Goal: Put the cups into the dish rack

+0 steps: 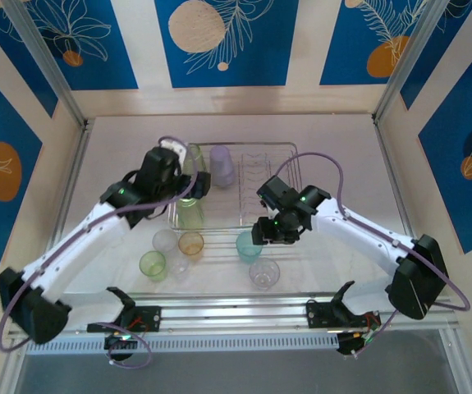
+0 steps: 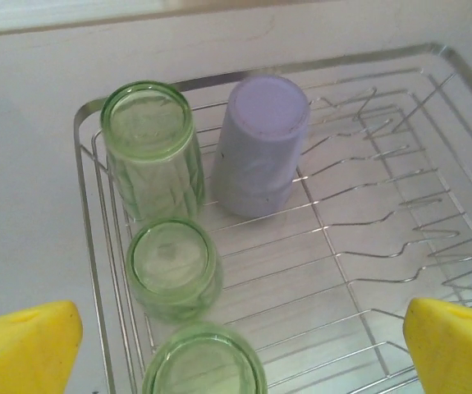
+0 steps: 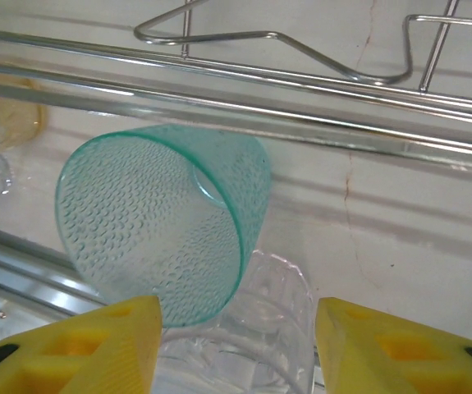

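Note:
The silvery wire dish rack stands at the back middle of the table. Along its left side, green cups stand upside down in a row, with a lilac cup upside down beside them. My left gripper hovers open over this row, holding nothing. In front of the rack, a teal cup stands mouth up on the table, touching a clear cup. My right gripper hangs half open above the clear cup, its fingertips either side of it, the left pad near the teal rim.
More cups stand on the table left of the teal one: an amber one, two clear ones and a green one. The rack's upright tines fill its right half. The rack's front rail runs just beyond the teal cup.

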Robot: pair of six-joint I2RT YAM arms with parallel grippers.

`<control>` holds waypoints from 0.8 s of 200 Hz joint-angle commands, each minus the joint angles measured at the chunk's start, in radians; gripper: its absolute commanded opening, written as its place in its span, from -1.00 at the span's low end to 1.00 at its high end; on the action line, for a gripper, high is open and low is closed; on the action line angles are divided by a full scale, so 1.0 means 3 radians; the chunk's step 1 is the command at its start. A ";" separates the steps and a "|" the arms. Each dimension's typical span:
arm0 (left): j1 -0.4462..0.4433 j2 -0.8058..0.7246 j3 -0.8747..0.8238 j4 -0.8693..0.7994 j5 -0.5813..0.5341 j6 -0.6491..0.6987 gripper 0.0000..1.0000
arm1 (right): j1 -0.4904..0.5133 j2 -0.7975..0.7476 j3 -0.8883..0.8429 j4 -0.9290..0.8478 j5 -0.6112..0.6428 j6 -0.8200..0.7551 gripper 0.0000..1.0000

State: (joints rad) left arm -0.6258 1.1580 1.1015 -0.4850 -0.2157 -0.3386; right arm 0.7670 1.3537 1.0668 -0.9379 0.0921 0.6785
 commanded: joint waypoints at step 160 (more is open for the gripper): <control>0.0013 -0.2094 -0.1969 0.1231 -0.0166 -0.0581 0.99 | 0.0386 0.0784 0.0742 -0.0361 0.0538 -0.0175 -1.00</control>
State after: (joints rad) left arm -0.6258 0.5560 0.5072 -0.1143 -0.2630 -0.5186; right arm 0.8677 1.6020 1.2366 -0.9722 0.2321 0.6262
